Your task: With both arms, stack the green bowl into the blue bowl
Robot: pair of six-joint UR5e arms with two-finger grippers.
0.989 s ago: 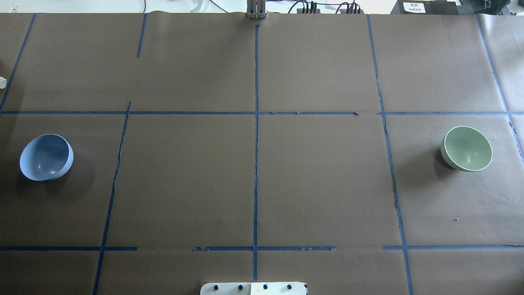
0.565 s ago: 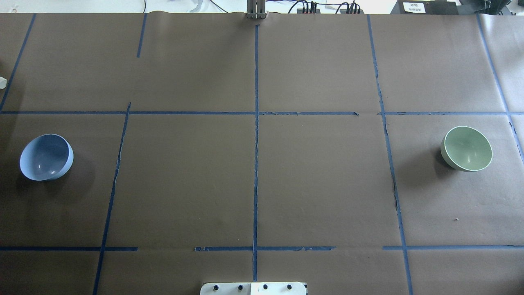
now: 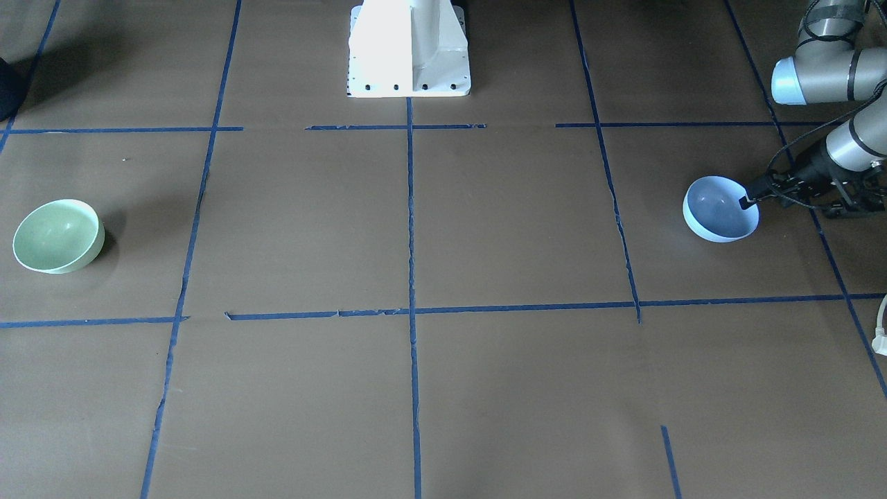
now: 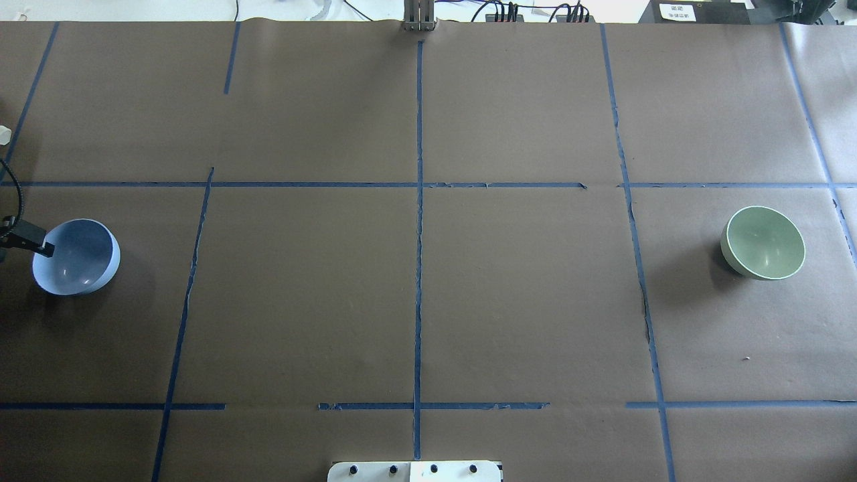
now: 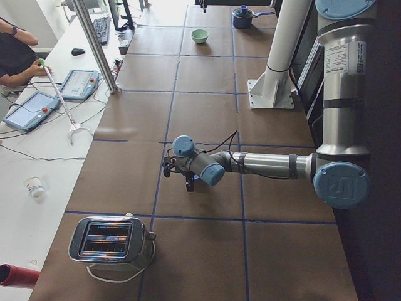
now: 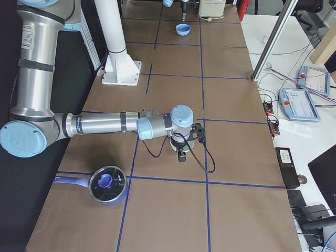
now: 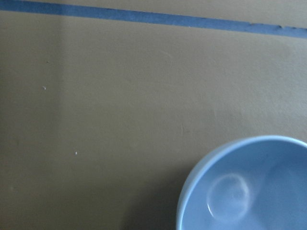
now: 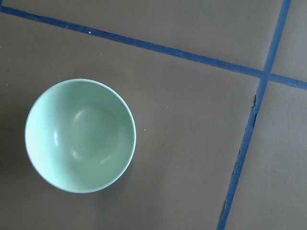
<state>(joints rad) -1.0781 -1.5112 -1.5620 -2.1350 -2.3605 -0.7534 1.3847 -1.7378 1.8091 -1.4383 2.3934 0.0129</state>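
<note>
Risks: on the left, the left tool (image 4: 37, 244) is right at the outer rim of the blue bowl (image 4: 77, 258). A fingertip (image 3: 745, 202) landing on the rim, not astride it, would likely tip or skate this smooth bowl across the counter (image 4: 415, 301). A thin-wall pinch could also slip on lifting. On the right, the glossy green bowl (image 4: 763, 242) carries the same slip risk. The bowls sit well apart at opposite ends, so a poorly aligned meet-up could leave green cocked on blue's rim.

Positions: blue bowl upright at the far left, with the left tool's tip overlapping its outer rim; I cannot tell whether the tool is spread or closed, or touching. Green bowl upright at the far right. The right tool (image 6: 181, 153) shows only from the side, close by that bowl, its state unreadable. The right wrist view shows the bowl whole, left of centre.
</note>
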